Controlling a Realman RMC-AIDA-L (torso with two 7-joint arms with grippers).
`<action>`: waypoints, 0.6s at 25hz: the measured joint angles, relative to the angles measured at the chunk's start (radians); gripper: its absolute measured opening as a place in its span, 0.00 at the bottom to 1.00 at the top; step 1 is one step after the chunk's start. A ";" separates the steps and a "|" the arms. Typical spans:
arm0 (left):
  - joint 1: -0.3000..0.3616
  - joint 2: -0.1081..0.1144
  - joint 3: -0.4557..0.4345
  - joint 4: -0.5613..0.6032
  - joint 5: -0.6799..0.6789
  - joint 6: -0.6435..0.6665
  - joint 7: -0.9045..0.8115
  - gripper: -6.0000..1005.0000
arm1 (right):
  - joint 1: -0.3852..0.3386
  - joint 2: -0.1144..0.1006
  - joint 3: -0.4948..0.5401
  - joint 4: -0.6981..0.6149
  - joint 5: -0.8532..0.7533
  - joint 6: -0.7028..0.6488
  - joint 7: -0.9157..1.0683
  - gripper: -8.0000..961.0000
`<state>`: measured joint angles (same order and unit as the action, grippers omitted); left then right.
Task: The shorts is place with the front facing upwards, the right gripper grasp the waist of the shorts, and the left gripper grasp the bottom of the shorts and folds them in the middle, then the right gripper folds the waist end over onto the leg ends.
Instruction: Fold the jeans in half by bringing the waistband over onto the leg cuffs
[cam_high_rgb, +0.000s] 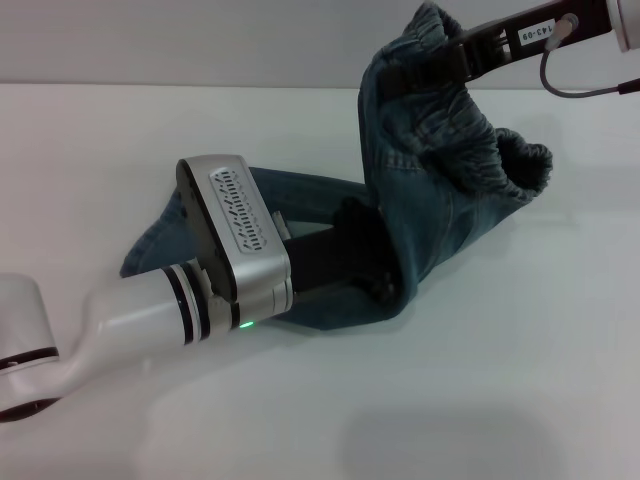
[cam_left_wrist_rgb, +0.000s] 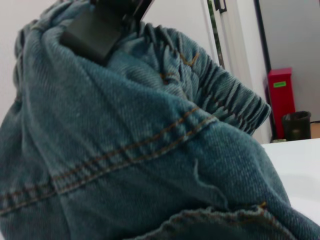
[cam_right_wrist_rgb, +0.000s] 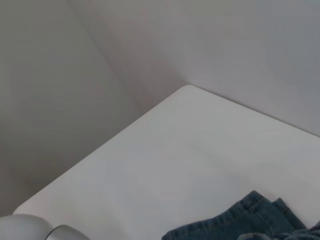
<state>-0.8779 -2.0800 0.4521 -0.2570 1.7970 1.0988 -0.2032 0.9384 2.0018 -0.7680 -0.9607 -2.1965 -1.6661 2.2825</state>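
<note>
Right gripper (cam_high_rgb: 440, 62) fingers clenched on the waist of the shorts (cam_high_rgb: 430, 200), holding it raised above the bench (cam_high_rgb: 500, 380). Left gripper (cam_high_rgb: 375, 265) sits low against the shorts' lower fold; can't tell its finger state.

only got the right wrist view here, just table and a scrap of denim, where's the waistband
Observer: Lifted off the table; the right gripper pinches the shorts by the gathered waistband, up at the far right.
Operator: and the left one
Observer: The left gripper sits low above the table, its black fingers buried in the lower denim fold.
Operator: anything behind the table
Observer: The left wrist view shows a red box and a dark bin beyond the table edge.
</note>
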 joint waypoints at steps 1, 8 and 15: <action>0.002 0.000 -0.022 -0.003 0.021 -0.002 0.004 0.02 | 0.000 0.000 0.000 0.000 0.000 0.000 0.000 0.09; 0.037 0.002 -0.159 -0.011 0.114 -0.044 0.065 0.02 | 0.001 0.000 -0.001 0.013 0.000 -0.002 -0.006 0.09; 0.070 0.008 -0.201 0.013 0.116 -0.048 0.073 0.02 | 0.001 0.000 -0.001 0.032 0.000 -0.004 -0.017 0.09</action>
<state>-0.8083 -2.0716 0.2515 -0.2438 1.9126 1.0509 -0.1301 0.9389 2.0018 -0.7686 -0.9292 -2.1965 -1.6705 2.2658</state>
